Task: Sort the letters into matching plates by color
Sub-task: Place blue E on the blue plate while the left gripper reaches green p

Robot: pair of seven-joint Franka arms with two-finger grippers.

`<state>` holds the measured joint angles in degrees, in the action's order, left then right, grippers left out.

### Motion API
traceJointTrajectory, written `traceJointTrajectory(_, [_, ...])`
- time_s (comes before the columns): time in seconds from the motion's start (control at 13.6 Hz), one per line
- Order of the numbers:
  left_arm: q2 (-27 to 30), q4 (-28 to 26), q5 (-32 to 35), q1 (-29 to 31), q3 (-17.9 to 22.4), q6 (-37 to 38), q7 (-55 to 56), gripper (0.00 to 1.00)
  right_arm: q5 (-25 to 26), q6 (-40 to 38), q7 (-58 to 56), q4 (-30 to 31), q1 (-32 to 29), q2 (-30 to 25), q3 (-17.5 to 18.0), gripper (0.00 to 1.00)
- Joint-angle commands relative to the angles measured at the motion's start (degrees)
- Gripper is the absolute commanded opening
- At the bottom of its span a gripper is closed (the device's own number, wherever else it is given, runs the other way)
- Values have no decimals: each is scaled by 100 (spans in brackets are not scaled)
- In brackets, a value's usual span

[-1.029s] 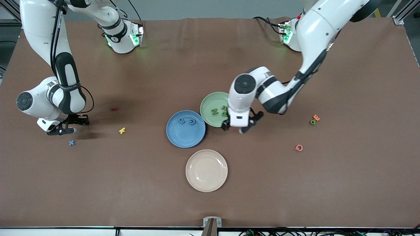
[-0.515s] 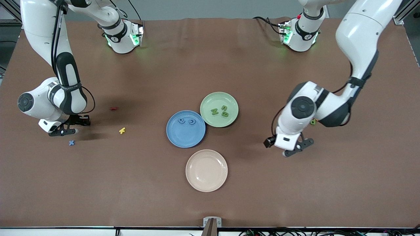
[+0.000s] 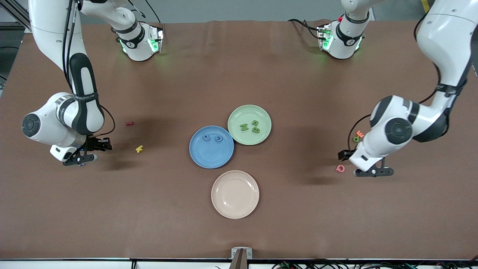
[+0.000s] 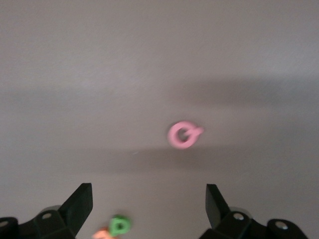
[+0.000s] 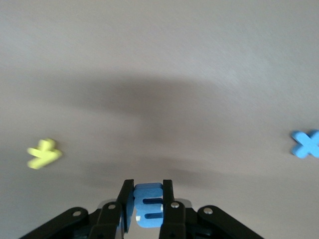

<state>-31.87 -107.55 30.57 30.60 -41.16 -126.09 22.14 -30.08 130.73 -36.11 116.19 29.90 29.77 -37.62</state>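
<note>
The blue plate (image 3: 211, 157) holds two blue letters (image 3: 206, 137). The pale green plate (image 3: 258, 114) beside it holds three green letters (image 3: 244, 127). My right gripper (image 3: 80, 159) (image 5: 148, 186) is shut on a blue letter E (image 5: 149, 204), over the table near the right arm's end. A blue X (image 5: 305, 143) lies close by and is hidden in the front view. My left gripper (image 3: 368, 170) (image 4: 148, 189) is open and empty, low over the table at the left arm's end. A green letter (image 3: 356, 139) (image 4: 119, 225) lies near its jaws.
A pink letter (image 3: 340, 168) (image 4: 183, 135) and an orange E (image 3: 360, 133) lie by the left gripper. A yellow letter (image 3: 139, 148) (image 5: 44, 153) and a red one (image 3: 129, 123) lie near the right gripper. The cream plate (image 3: 235, 194) sits nearer the camera than the blue plate.
My left gripper has swung from the green plate to the left arm's end of the table. My right gripper has shifted slightly and now covers the blue X in the front view.
</note>
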Motion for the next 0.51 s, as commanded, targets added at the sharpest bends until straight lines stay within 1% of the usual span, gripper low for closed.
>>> traceJointTrajectory(0.0, [225,-914,81,822,-357,-712,-657,100,229,-144,1057,-106,759,-77,-185,16])
traceJointTrajectory(0.15, [243,-1319,89,1017,-349,-1222,-842,100,265,-162,1964,-150,1288,-94,-185,17])
traceJointTrajectory(0.22, [243,-1478,124,1122,-349,-1460,-956,100,265,-310,2420,-289,1542,-120,-185,17])
traceJointTrajectory(0.44, [181,-1830,738,1334,-349,-2067,-1010,95,274,-1030,4089,-947,2237,-68,-176,17])
